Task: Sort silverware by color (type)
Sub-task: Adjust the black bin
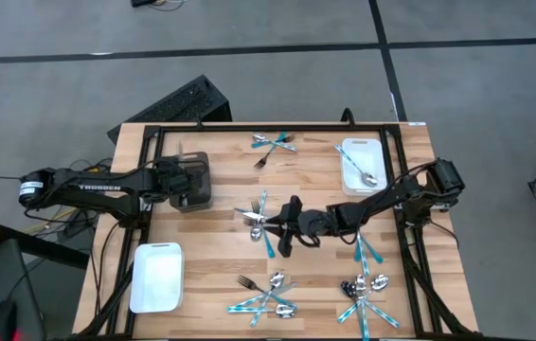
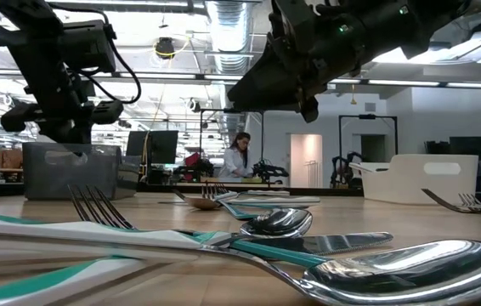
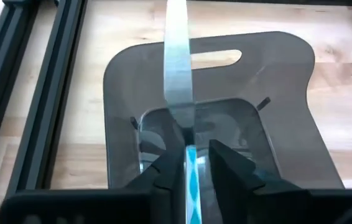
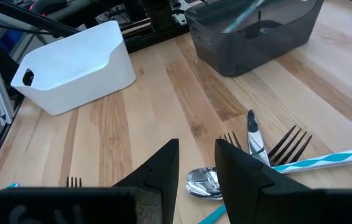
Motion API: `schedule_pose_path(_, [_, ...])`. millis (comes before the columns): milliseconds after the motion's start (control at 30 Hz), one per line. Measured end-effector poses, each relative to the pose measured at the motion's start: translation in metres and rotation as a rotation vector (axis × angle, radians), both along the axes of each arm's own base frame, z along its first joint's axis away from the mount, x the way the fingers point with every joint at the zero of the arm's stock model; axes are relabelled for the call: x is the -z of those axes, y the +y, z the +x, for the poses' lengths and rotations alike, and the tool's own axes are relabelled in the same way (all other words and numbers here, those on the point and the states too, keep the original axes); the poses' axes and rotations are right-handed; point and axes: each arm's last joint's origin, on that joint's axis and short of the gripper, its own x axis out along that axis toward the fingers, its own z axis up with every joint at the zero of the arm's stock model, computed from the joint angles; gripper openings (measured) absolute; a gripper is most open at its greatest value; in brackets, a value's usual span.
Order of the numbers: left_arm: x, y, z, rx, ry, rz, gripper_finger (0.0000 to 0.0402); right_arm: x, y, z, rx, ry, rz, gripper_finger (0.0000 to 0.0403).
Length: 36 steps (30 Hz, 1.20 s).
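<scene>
A: Where is the left gripper (image 3: 191, 168)?

B: Right above the dark bin (image 1: 192, 180), at the table's (image 1: 211, 242) left side. It is letting go of a teal-handled knife (image 3: 179, 81); the handle sits between the fingers (image 3: 163, 177) and the shiny blade reaches out over the bin's open top, toward its handle slot.

A: And the right gripper (image 1: 284, 230)?

B: Well to the right of the dark bin, near the table's middle, hanging just over a small cluster of silverware (image 1: 259, 220). Its fingers (image 4: 163, 165) stand slightly apart with nothing between them. Past them lie a spoon (image 4: 202, 182), two forks (image 4: 291, 144) and a teal handle (image 4: 322, 160).

A: The rest of the cutlery?

B: Scattered in groups. One pile (image 1: 274, 144) lies right of the dark bin toward the far edge. Two more piles, (image 1: 270, 296) and (image 1: 365, 294), lie along the near edge, well away from the dark bin, mixing silver and teal-handled pieces. A few teal pieces (image 1: 363, 248) lie beyond the right gripper.

A: Any already sorted?

B: A silver spoon (image 1: 370, 177) lies in the white bin (image 1: 348, 152) far to the right of the dark bin. A second white bin (image 1: 157, 277) sits nearer the front edge than the dark one, on the same side.
</scene>
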Motion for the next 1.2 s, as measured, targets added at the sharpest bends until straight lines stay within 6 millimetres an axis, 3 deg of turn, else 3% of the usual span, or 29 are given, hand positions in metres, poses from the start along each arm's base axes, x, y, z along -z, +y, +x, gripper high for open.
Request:
schedule_pose_path(200, [-0.001, 0.001, 0.001, 0.01, 0.007, 0.021, 0.016, 0.0, 0.001, 0.0, 0.0, -0.001, 0.004, 0.0128])
schedule_pose_path(333, [-0.011, -0.004, 0.01, 0.131, 0.019, 0.01, 0.0201, 0.0, 0.001, 0.0, 0.001, 0.0, 0.01, 0.0128])
schedule_pose_path(567, [-0.064, -0.043, 0.058, 0.774, -0.067, 0.22, 0.021, 0.001, -0.006, 0.001, 0.02, 0.005, 0.008, 0.0128])
schedule_pose_path(667, [-0.07, -0.063, 0.071, 0.977, -0.156, 0.232, 0.021, 0.001, -0.011, 0.002, 0.034, 0.005, 0.008, 0.0128])
schedule_pose_path(767, [-0.056, -0.078, 0.076, 1.042, -0.12, 0.153, 0.021, 0.001, -0.011, 0.002, 0.037, 0.005, 0.008, 0.0128])
schedule_pose_path(967, [-0.008, -0.103, 0.08, 0.961, 0.085, -0.008, 0.021, 0.001, -0.003, 0.0, 0.012, 0.013, 0.003, 0.0128])
schedule_pose_path(1200, [0.018, -0.096, 0.071, 0.759, 0.259, -0.066, 0.021, 0.001, -0.005, 0.0, 0.016, 0.013, 0.004, 0.0128])
